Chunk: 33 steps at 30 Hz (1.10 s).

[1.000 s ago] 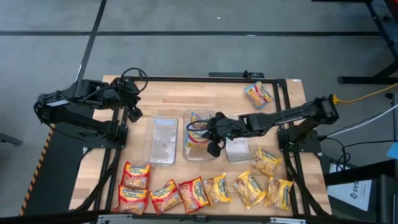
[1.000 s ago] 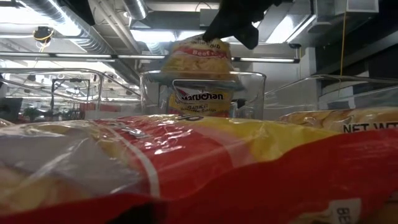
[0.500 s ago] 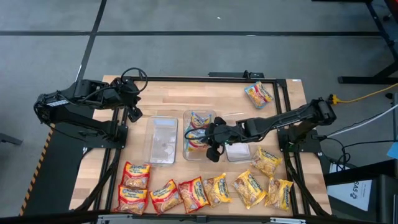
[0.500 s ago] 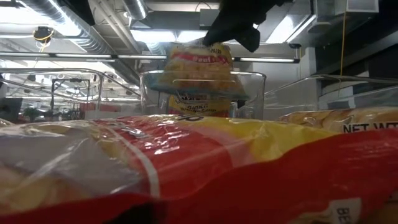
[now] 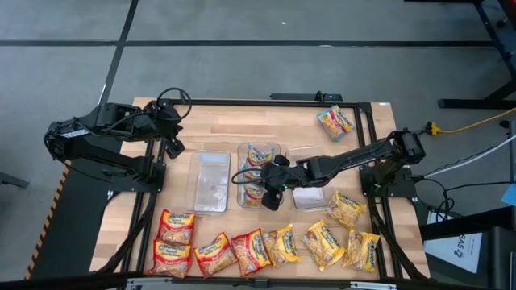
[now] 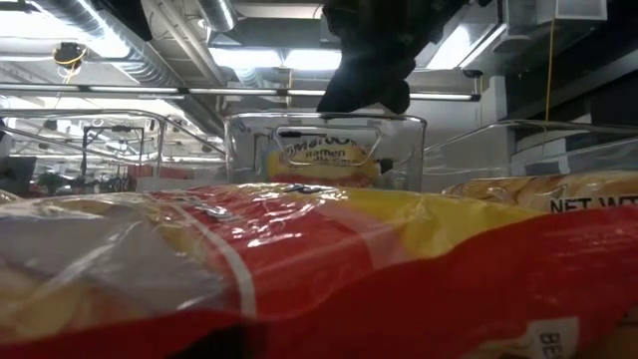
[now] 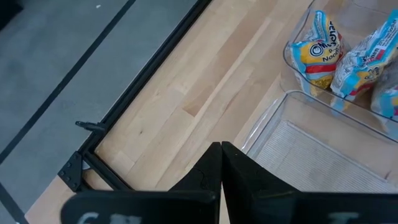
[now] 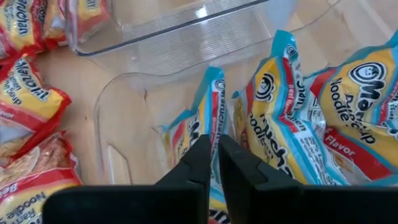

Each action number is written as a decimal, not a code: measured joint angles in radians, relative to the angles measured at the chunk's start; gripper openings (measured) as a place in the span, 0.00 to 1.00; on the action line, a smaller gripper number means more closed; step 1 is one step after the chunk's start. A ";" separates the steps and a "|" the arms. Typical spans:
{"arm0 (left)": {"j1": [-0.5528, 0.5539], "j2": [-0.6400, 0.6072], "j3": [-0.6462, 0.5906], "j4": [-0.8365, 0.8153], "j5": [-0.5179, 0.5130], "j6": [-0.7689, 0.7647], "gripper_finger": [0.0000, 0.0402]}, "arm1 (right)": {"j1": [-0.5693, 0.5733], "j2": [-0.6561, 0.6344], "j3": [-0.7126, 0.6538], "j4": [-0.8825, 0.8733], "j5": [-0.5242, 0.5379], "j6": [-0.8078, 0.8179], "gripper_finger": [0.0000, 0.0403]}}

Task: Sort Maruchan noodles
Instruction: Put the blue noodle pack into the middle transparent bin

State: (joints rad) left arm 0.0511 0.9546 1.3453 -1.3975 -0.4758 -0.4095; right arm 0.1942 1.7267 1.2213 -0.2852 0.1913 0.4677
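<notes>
Right hand (image 5: 272, 187) low over the middle clear tub (image 5: 241, 198), fingers (image 8: 198, 163) pressed together with only a hairline slit between, pinching the top edge of a blue-trimmed packet (image 8: 194, 140) standing on edge inside that tub. Beside it in the same tub, more blue-trimmed packets (image 8: 292, 134), upright and leaning on one another. Seen level from the worktop, dark bulk of the same hand (image 6: 365, 62) just above the tub's rim (image 6: 325, 121), a packet's printed face (image 6: 322, 160) showing through the clear wall. Left hand (image 5: 172, 143) parked near the worktop's (image 5: 234, 125) far left edge, just beyond the left clear tub (image 5: 209, 181), fingers (image 7: 212, 168) closed flat against each other, nothing between them. Right tub (image 5: 308, 193) partly hidden under the right arm; the part in view empty. One blue-trimmed packet (image 5: 334, 122) alone at the far right corner of the worktop. Along the near edge, a row of loose packets: red-orange ones (image 5: 176, 238) at the left, yellow ones (image 5: 324, 242) toward the right, well apart from the tubs.
</notes>
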 joint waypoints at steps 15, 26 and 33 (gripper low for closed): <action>0.000 0.000 0.000 0.000 0.008 -0.003 0.00 | -0.080 -0.077 0.336 -0.503 0.573 -0.123 0.17; 0.000 0.000 0.000 0.000 0.010 -0.003 0.00 | -0.438 -0.309 0.146 -1.013 0.549 0.343 0.17; 0.000 0.000 0.000 0.000 0.009 -0.003 0.00 | -0.763 -0.496 -0.263 -0.883 0.333 0.313 0.17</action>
State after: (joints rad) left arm 0.0509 0.9546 1.3456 -1.3979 -0.4669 -0.4122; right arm -0.5691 1.2309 0.9587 -1.1679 0.5244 0.7809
